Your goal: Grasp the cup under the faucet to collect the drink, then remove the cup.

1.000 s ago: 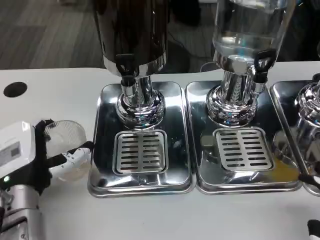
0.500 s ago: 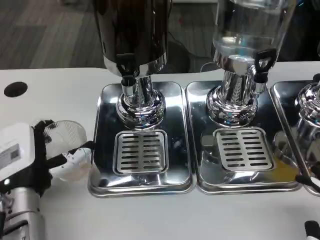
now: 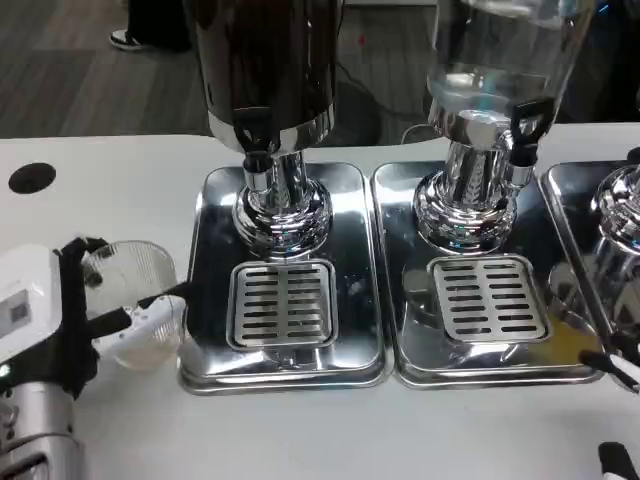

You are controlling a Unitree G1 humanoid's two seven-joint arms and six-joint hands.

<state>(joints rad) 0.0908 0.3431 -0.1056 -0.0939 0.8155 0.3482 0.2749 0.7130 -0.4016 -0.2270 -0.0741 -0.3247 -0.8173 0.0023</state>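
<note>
A clear plastic cup (image 3: 138, 300) stands at the left of the table, gripped by my left hand (image 3: 60, 320), whose black and white fingers wrap its sides. It is just left of the first steel drip tray (image 3: 283, 365). The dark dispenser's black faucet (image 3: 255, 150) hangs above that tray's slotted grate (image 3: 283, 303), to the right of the cup. At the lower right edge only a few fingertips of my right hand (image 3: 615, 400) show, and I cannot tell how they lie.
A second tray (image 3: 480, 300) with a clear dispenser and its faucet (image 3: 525, 125) stands to the right; a third tray (image 3: 600, 230) is cut off at the right edge. A black hole (image 3: 30, 178) marks the table at far left. White tabletop runs along the front.
The cup has hardly moved, and my left hand has shifted slightly left. My right fingertips have crept a little further into the frame.
</note>
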